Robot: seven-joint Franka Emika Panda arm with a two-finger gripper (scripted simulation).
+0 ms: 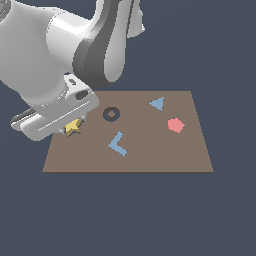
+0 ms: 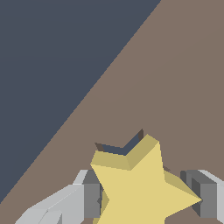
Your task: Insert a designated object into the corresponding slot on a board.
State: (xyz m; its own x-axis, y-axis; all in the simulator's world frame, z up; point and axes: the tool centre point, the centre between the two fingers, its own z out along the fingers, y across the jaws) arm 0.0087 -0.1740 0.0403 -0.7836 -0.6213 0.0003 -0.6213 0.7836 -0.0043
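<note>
A small, thick yellow star block (image 2: 140,188) sits between the two grey fingers (image 2: 89,194) of the claw (image 2: 144,199), one finger touching each side, so the claw is clamped on the star. In the wrist view the star is held flat, its face toward the camera, directly over a dark star-shaped slot (image 2: 120,148) cut into the brown board (image 2: 188,87). Only a thin notched sliver of the slot shows past the star's upper points; the rest is hidden beneath the block. The outlines look nearly matched, which suggests the star is held this way so its points line up with the cutout before it goes in. How deep it already sits cannot be told.

In the exterior view the star (image 1: 73,126) peeks out from under the claw (image 1: 70,129), near the board's (image 1: 165,155) corner at the exterior view's left. The white arm (image 1: 65,45) covers most of that corner, and only a thin dark sliver of the slot can be seen there.

Further out on the board lie a dark ring-shaped cutout (image 1: 111,114), a blue L-shaped piece (image 1: 118,144), a blue triangle (image 1: 157,103) and a pink pentagon (image 1: 176,125), all well apart from the star. The board rests on a plain dark blue-grey counter (image 1: 125,215). The arm's upper part is cut off by the picture edge.
</note>
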